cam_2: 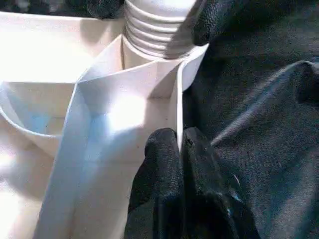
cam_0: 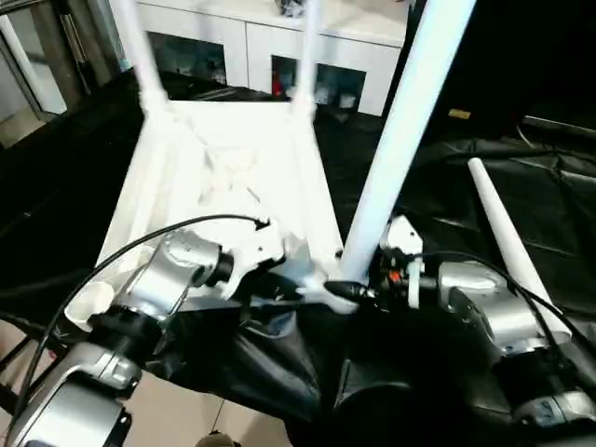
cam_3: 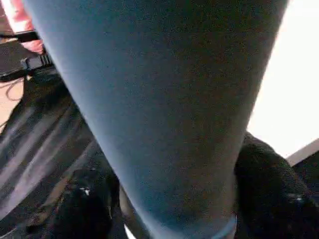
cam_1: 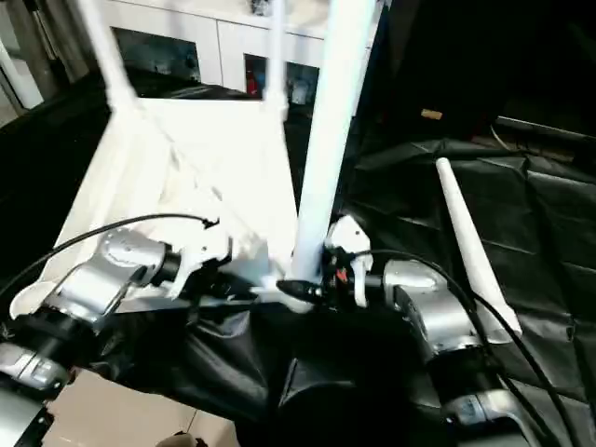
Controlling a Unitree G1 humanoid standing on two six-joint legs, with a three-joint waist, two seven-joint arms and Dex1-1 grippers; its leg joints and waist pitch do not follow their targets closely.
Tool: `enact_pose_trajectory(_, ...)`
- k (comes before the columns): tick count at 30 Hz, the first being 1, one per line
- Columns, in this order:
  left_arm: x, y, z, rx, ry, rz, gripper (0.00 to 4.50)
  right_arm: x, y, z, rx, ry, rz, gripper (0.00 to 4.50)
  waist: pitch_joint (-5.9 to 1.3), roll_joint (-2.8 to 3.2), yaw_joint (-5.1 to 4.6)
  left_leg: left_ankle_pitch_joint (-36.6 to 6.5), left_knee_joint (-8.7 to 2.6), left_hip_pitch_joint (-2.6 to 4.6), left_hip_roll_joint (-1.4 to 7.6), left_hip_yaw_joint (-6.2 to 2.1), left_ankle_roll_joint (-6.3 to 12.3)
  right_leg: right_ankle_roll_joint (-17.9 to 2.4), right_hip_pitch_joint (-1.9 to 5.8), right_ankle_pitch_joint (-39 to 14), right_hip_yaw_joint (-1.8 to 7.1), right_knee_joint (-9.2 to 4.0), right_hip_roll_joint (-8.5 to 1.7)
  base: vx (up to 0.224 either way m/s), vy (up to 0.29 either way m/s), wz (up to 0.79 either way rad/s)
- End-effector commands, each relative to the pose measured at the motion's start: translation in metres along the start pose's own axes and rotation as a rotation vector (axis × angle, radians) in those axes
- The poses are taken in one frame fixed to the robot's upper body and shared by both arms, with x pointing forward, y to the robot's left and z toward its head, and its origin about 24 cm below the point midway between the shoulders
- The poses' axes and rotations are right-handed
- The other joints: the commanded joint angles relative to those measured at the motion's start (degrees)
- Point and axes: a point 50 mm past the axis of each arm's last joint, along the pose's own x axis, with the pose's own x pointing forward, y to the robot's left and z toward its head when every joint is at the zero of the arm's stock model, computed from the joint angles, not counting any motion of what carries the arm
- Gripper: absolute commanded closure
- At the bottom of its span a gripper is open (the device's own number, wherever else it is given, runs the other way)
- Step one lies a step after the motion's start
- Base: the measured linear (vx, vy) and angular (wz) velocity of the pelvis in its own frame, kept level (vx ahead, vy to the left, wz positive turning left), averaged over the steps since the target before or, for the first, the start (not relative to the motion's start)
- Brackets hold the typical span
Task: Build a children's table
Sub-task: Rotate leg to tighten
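Here, near-corner leg (cam_0: 400, 130) upright — long axis vertical, in right gripper (cam_0: 358, 279).

looks like some lab or test room: black-draped work table (cam_0: 521, 196), white cabinets (cam_0: 279, 47) along the back wall

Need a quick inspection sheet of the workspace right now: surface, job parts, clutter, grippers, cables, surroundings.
Surface: black-draped work table, cloth wrinkled.
Job's things: tabletop upside down; two far legs standing in it; near leg upright at the near corner socket, threads showing; spare leg lying on the cloth.
Clutter: nothing seen.
Grippers: left gripper shut on the tabletop's edge; right gripper around the near leg.
Cables: black cable over left forearm.
Surroundings: white cabinet behind.
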Motion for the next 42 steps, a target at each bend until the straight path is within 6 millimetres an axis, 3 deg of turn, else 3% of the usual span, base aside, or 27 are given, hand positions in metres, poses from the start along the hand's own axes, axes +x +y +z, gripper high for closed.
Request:
enact_pose_trajectory(1,0.008,-0.004,0.015,0.071,-0.032,-0.067,4.5,0.005,0.01,-0.003,-0.002,0.024,0.073,1.7,-3.85,0.27,-0.18,-10.2,-3.28,0.76,1.16,0.37,2.11,-12.0,3.42,-8.5,2.1,-3.3,-3.61,0.0,0.0,0.0)
enact_pose_trajectory(9,0.008,-0.001,0.014,0.049,-0.033,-0.028,4.5,0.007,0.015,-0.009,0.017,0.051,0.064,1.8,-4.03,0.18,-0.15,-9.2,-3.12,0.72,1.1,0.3,2.06,-11.9,3.52,-7.8,2.05,-3.08,-3.59,0.0,0.0,0.0)
enact_pose_trajectory(12,0.011,0.007,0.015,-0.006,-0.055,0.073,4.5,0.013,0.008,-0.018,0.062,0.041,-0.075,1.8,-3.88,0.07,-0.26,-9.2,-3.12,0.75,1.05,0.38,1.82,-11.9,3.31,-8.5,2.06,-3.19,-3.62,0.0,0.0,0.0)
enact_pose_trajectory(14,0.014,0.013,0.017,-0.04,-0.068,0.142,4.5,0.019,0.001,-0.023,0.081,0.041,-0.202,1.8,-3.53,0.05,-0.59,-11.8,-3.38,0.7,0.89,0.26,0.58,-10.9,3.2,-14.0,1.96,-3.78,-3.75,0.0,0.0,0.0)
enact_pose_trajectory(16,0.017,0.019,0.018,-0.073,-0.074,0.212,4.5,0.025,-0.01,-0.029,0.117,0.058,-0.358,1.81,-3.28,-0.04,-1.16,-14.9,-3.59,0.82,0.75,-0.07,-1.09,-8.4,3.1,-22.1,1.9,-4.45,-3.91,0.0,0.0,0.0)
enact_pose_trajectory(17,0.019,0.022,0.019,-0.099,-0.082,0.251,4.5,0.029,-0.013,-0.029,0.148,0.056,-0.411,1.81,-3.34,-0.15,-1.38,-15.3,-3.69,0.76,0.64,-0.17,-1.35,-7.8,3.29,-23.3,1.79,-4.5,-3.84,0.0,0.0,0.0)
enact_pose_trajectory(19,0.025,0.029,0.024,-0.17,-0.111,0.332,4.5,0.039,-0.018,-0.028,0.234,0.027,-0.509,1.81,-3.27,-0.09,-2.14,-17.8,-3.5,1.37,0.5,-0.2,-1.35,-6.9,2.58,-27.1,1.86,-5.09,-3.81,0.0,0.0,0.0)
enact_pose_trajectory(20,0.026,0.031,0.026,-0.186,-0.117,0.354,4.5,0.043,-0.019,-0.028,0.255,0.02,-0.529,1.81,-3.23,-0.2,-2.3,-18.0,-3.48,1.35,0.4,-0.21,-1.22,-6.7,2.6,-28.0,1.82,-5.27,-3.76,0.0,0.0,0.0)
enact_pose_trajectory(21,0.03,0.034,0.029,-0.209,-0.122,0.389,4.5,0.049,-0.019,-0.027,0.293,0.009,-0.564,1.81,-3.36,-0.27,-2.37,-16.9,-3.5,0.99,0.33,-0.27,-1.0,-6.3,2.98,-27.8,1.8,-5.22,-3.75,0.0,0.0,0.0)
enact_pose_trajectory(24,0.046,0.034,0.04,-0.219,-0.133,0.424,4.5,0.068,-0.019,-0.024,0.315,0.019,-0.628,1.81,-3.51,-0.18,-2.46,-16.2,-3.49,1.15,0.46,-0.27,-0.82,-6.9,2.76,-25.2,1.83,-5.01,-3.64,0.0,0.0,0.0)
enact_pose_trajectory(28,0.056,0.03,0.048,-0.197,-0.151,0.387,4.5,0.073,-0.02,-0.02,0.301,-0.011,-0.61,1.81,-3.63,-0.12,-2.29,-15.0,-3.38,1.06,0.52,-0.02,0.3,-8.4,2.95,-19.9,1.99,-4.68,-3.55,0.0,0.0,0.0)
enact_pose_trajectory(29,0.056,0.03,0.048,-0.196,-0.152,0.387,4.5,0.073,-0.02,-0.02,0.301,-0.011,-0.609,1.46,-3.64,-0.14,-2.33,-14.8,-3.43,0.95,0.53,-0.03,0.44,-8.6,3.07,-19.1,1.98,-4.57,-3.51,0.0,0.0,0.0)
enact_pose_trajectory(31,0.057,0.029,0.049,-0.183,-0.157,0.374,4.5,0.073,-0.021,-0.017,0.3,-0.022,-0.595,1.09,-3.73,-0.06,-2.25,-14.2,-3.39,0.99,0.53,0.06,0.76,-9.3,3.16,-17.2,1.99,-4.35,-3.47,0.0,0.0,0.0)
enact_pose_trajectory(36,0.053,0.025,0.043,-0.151,-0.143,0.32,4.5,0.063,-0.027,-0.008,0.27,-0.082,-0.547,0.79,-3.7,-0.01,-2.16,-14.3,-3.44,0.9,0.55,0.06,1.04,-9.5,3.37,-17.5,2.0,-4.42,-3.53,0.0,0.0,0.0)
enact_pose_trajectory(42,0.042,0.017,0.034,-0.089,-0.125,0.185,4.5,0.039,-0.024,-0.008,0.172,-0.075,-0.351,0.79,-3.89,0.35,-1.64,-12.4,-3.29,1.02,0.86,0.17,2.47,-11.0,3.57,-12.9,2.1,-4.09,-3.59,0.0,0.0,0.0)
